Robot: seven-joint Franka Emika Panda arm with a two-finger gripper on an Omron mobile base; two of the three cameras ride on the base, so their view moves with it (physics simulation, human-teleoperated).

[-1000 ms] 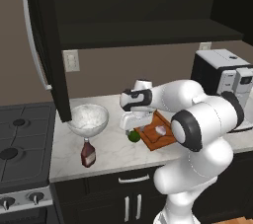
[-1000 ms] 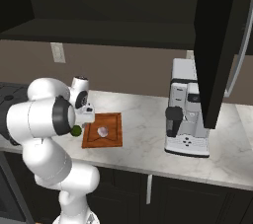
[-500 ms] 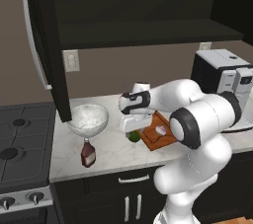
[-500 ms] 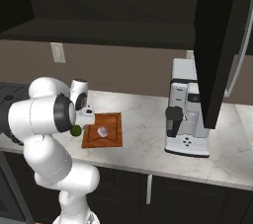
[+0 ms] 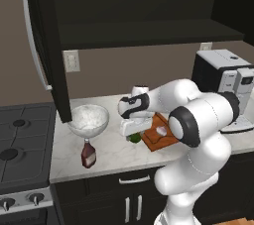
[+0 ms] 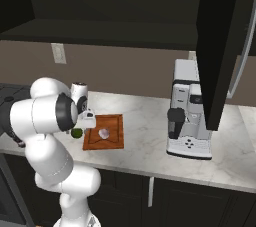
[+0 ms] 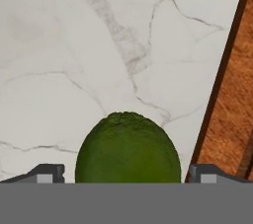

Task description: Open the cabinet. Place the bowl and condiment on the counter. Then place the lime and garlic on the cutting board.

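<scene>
Two fingertips either side of the lime [image 7: 128, 148] rn, jaws spread wide w/ the fruit sitting right between them in hand view, no contact that I can see. My gripper [image 5: 133, 131] is down low over the counter [image 5: 114, 152], pointing straight at the marble. Lime [image 5: 135, 138] is on bare counter directly under me, just off the board's near edge, not on the wood.

Board [image 5: 159, 133] is just to one side of the gripper; in hand view its dark edge and reddish grain [image 7: 232, 114] run along the right of the frame, v close to the lime but I can't tell if they touch. Garlic [image 5: 161, 131] lies on the board, a bit past the lime from where I hang; from the right base cam it's [image 6: 104, 133] roughly mid-board w/ the lime [image 6: 76, 132] off the board's [image 6: 112, 123] left edge.

Bowl [image 5: 89, 120] sits on the counter further out on the other side of me, toward the stove [image 5: 22, 140]. Bottle [image 5: 88, 154] stands upright just in front of the bowl, near the counter's front edge. Cabinet [image 5: 45, 45] door above is swung open. Coffee machine [image 6: 189, 116] is well off beyond the board.
</scene>
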